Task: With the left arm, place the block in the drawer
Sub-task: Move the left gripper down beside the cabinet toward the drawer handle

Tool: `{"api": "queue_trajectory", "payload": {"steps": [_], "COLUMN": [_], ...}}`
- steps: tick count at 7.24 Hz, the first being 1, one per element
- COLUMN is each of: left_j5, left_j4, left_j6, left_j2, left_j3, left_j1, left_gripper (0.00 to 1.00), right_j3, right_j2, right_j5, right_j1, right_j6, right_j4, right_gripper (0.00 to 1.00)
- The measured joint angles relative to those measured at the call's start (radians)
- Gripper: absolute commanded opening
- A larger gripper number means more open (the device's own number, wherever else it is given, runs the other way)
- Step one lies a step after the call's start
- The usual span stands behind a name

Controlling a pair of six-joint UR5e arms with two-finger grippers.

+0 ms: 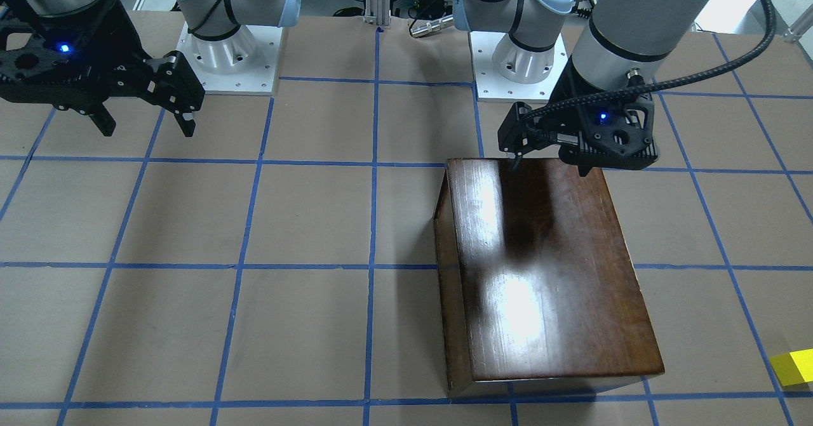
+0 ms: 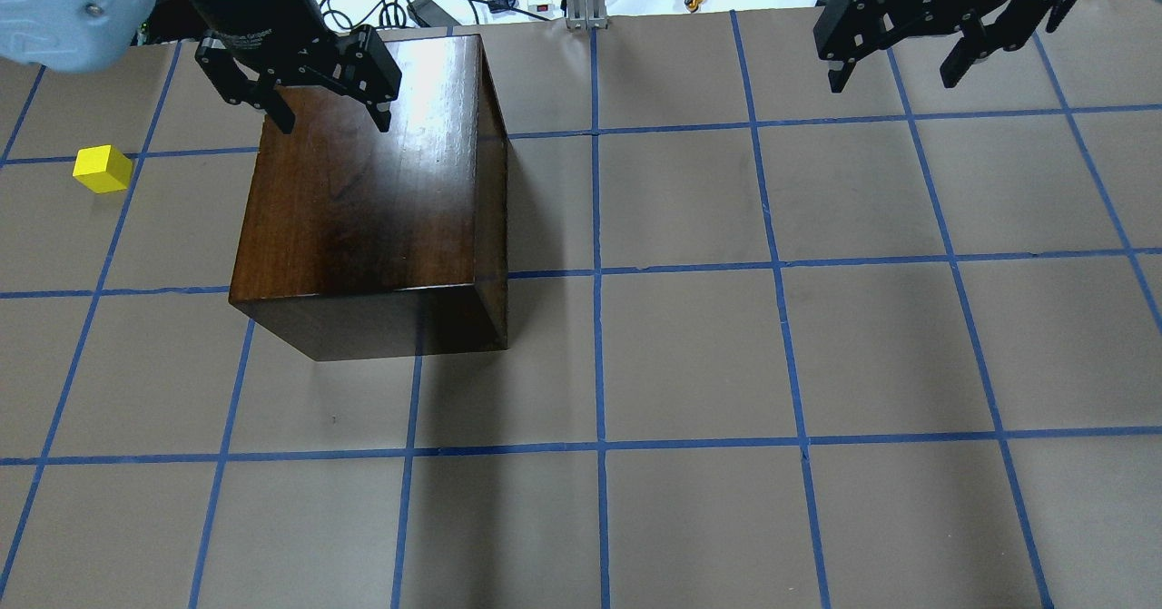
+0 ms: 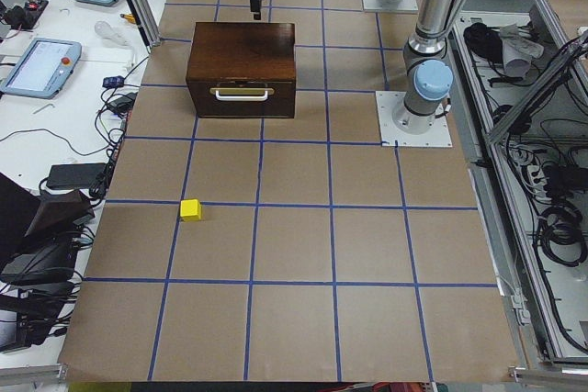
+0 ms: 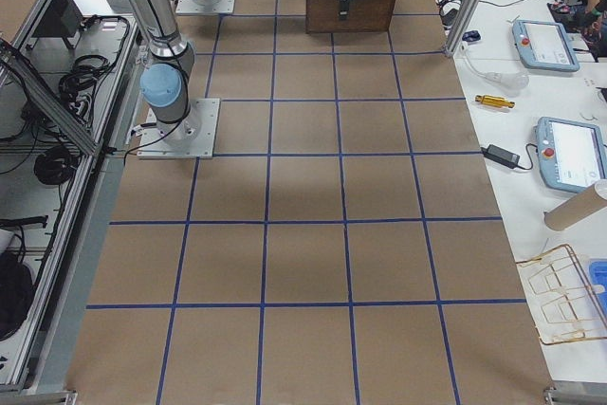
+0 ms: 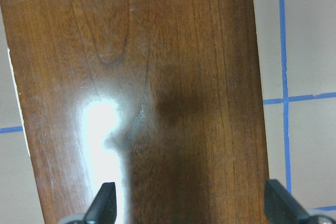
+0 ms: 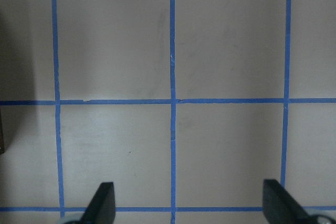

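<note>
Yellow block sits alone on the table, low in the left-side view, well apart from the wooden box. Behind it the drawer looks shut. Farthest, the left gripper hangs spread and empty above the box top; every step remains.

Glossy dark-brown wooden box, matt brown paper-like table cover, smooth yellow block, pale metal pull
</note>
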Motion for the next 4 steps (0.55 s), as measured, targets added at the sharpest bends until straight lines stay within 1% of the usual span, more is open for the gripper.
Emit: {"api": "queue_trajectory", "payload": {"steps": [4], "left_j5": [0.034], "left_j4": [-0.032], "left_j6": [0.002], "left_j2": [-0.005], "left_j3": [0.017], "left_j1": [0.005], "left_gripper": [1.00], "right_j3": [0.000], "right_j2": [0.000], "right_j5": [0.000], "right_j1": [0.000], "right_j6": [0.000], "right_j4": [0.000], "right_gripper": [1.00]}}
